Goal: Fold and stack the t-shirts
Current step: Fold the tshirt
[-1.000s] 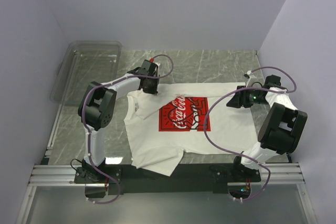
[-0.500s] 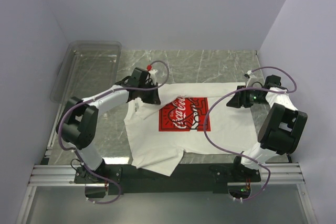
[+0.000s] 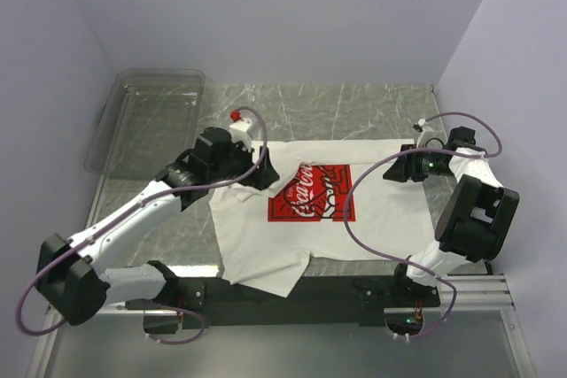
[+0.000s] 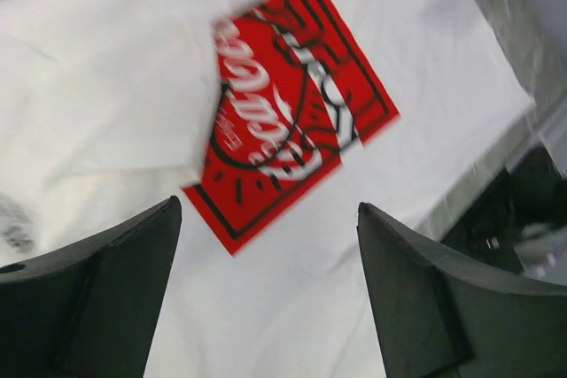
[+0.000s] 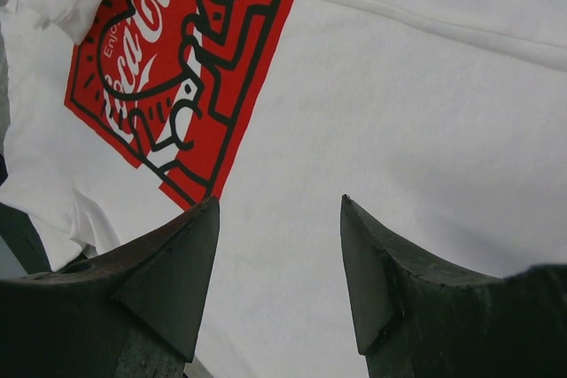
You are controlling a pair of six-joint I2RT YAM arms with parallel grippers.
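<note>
One white t-shirt lies spread on the marble table, its red square print facing up. Its upper left sleeve is folded in over the body, and in the left wrist view this white flap covers one edge of the print. My left gripper hovers just left of the print, open, with shirt cloth and a corner of the print showing between its fingers. My right gripper stands open above the shirt's right part, fingertips clear of the print.
A clear plastic bin stands at the far left of the table. The shirt's near sleeve hangs over the dark front rail. Walls close in the back and both sides.
My left gripper has gone from shut to open, letting go of the shirt's upper left sleeve. It has come nearer, towards the print, and the left arm has swung low and left. The right arm is still.
</note>
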